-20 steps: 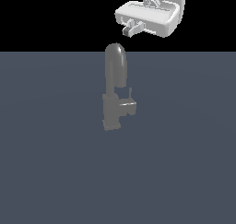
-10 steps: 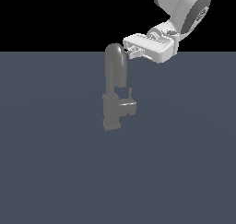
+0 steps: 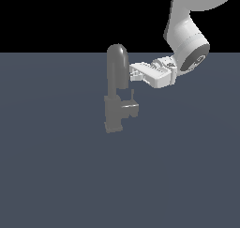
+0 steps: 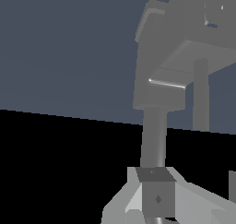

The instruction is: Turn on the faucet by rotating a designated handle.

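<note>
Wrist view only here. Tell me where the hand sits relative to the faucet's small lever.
Observer: In the exterior view, the white robot hand hangs above the thin grey lever handle, with a gap between them.
Operator: Report its height against the spout.
Observer: It is level with the upper spout of the dull grey metal faucet, on the exterior view's right.
Operator: Say how the lever stands.
Observer: Upright on the short side arm.

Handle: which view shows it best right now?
Exterior view: the handle stands whole and upright on the faucet side arm, clear of the gripper. In the wrist view it is just a plain post beside the base.
</note>
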You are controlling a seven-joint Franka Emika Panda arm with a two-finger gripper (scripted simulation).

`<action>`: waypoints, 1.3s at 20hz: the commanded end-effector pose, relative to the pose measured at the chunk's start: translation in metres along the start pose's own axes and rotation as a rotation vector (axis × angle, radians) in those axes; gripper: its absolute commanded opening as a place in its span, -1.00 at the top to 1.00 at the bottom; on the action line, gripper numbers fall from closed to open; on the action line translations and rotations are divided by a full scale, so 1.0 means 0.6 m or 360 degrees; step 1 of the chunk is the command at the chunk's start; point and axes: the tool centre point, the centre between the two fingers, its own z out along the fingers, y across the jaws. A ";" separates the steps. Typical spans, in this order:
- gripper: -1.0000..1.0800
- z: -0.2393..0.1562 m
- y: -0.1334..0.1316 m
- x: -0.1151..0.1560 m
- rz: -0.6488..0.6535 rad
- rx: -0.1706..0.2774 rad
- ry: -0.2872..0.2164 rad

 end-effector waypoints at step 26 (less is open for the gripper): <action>1.00 0.023 0.027 0.085 0.0194 0.0185 -0.0236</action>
